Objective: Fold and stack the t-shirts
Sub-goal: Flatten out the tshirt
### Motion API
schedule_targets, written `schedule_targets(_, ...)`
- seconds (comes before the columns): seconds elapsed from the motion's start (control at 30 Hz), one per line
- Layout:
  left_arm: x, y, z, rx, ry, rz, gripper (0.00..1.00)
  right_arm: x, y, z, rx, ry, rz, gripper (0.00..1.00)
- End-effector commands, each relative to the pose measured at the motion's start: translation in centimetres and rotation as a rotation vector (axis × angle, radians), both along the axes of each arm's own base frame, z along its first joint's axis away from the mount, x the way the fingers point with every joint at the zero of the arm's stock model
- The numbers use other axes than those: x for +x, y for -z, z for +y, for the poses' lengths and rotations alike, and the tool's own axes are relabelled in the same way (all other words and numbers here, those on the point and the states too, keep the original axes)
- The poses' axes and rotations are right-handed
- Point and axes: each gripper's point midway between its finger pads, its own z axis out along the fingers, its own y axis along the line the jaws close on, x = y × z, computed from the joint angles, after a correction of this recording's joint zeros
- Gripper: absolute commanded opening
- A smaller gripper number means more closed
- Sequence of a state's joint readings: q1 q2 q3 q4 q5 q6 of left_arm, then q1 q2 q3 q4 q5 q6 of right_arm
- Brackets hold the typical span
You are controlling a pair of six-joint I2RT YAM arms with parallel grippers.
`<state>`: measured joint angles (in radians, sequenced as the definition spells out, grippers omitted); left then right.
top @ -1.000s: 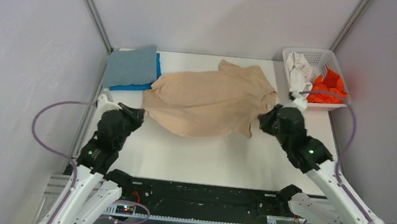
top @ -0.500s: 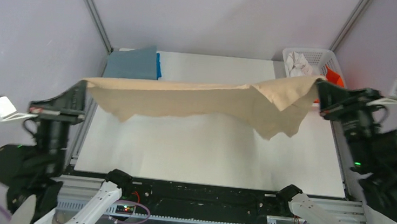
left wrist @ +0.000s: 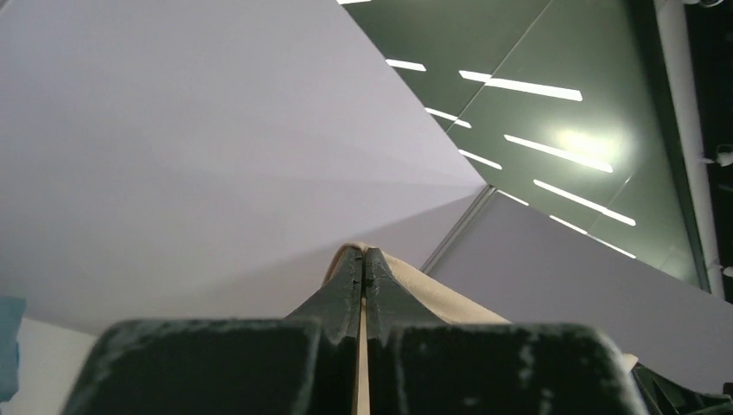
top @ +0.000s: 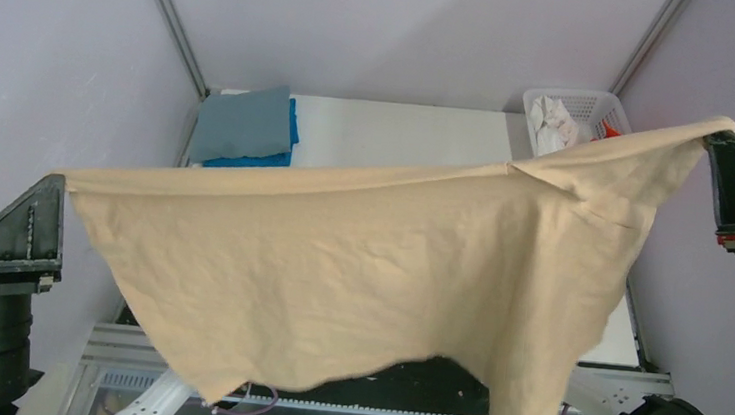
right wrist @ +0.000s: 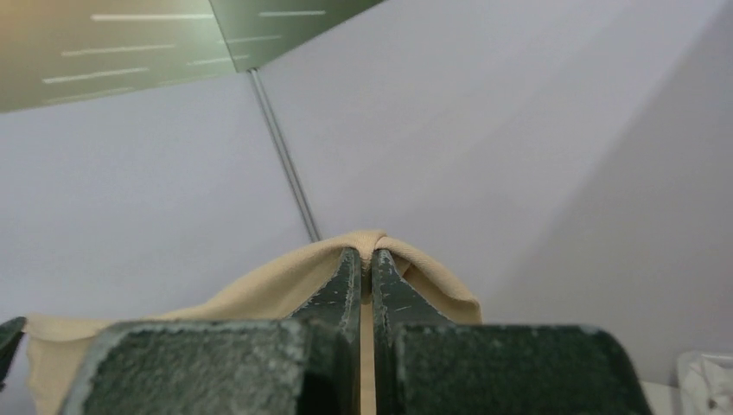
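The tan t-shirt (top: 356, 287) hangs stretched in the air between my two grippers, high above the table and close to the top camera. My left gripper (top: 57, 180) is shut on its left corner; the left wrist view shows the tan cloth (left wrist: 432, 290) pinched at the tips (left wrist: 363, 253). My right gripper (top: 719, 133) is shut on its right corner; the right wrist view shows the cloth (right wrist: 259, 290) draped over the tips (right wrist: 372, 253). A folded grey-blue t-shirt (top: 242, 124) lies on a bright blue one (top: 247, 161) at the table's back left. A white t-shirt (top: 553, 123) and a sliver of the orange one (top: 608, 131) sit in the basket.
The white lattice basket (top: 582, 98) stands at the back right corner. The hanging shirt hides most of the white table (top: 400, 130) and both arm bases. Grey enclosure walls stand close on the left, right and behind.
Both grippers have risen further and moved apart and toward the camera, lifting the tan shirt from the table until it hangs spread out full width.
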<state>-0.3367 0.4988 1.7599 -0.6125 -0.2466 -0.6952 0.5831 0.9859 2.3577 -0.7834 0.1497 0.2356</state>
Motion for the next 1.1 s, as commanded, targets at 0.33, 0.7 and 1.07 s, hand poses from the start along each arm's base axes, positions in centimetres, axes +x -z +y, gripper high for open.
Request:
schedule_targets(0.33,23.3,12.6,-1.7,0.213,-0.364,0.58,0.0,16.7,9.7,-1.3,-0.285,0.665,0.188,0.0)
schedule_targets(0.7,45.0,38.4,-4.8,0.612,-0.531,1.132,0.0,37.0,35.5,4.1,-0.446,0.39,0.695,0.0)
schedule_targets(1.07,54.0,48.1,-5.9,0.72,-0.483,1.284,0.0,47.4,53.7,6.5,-0.548,0.283,1.042,0.0)
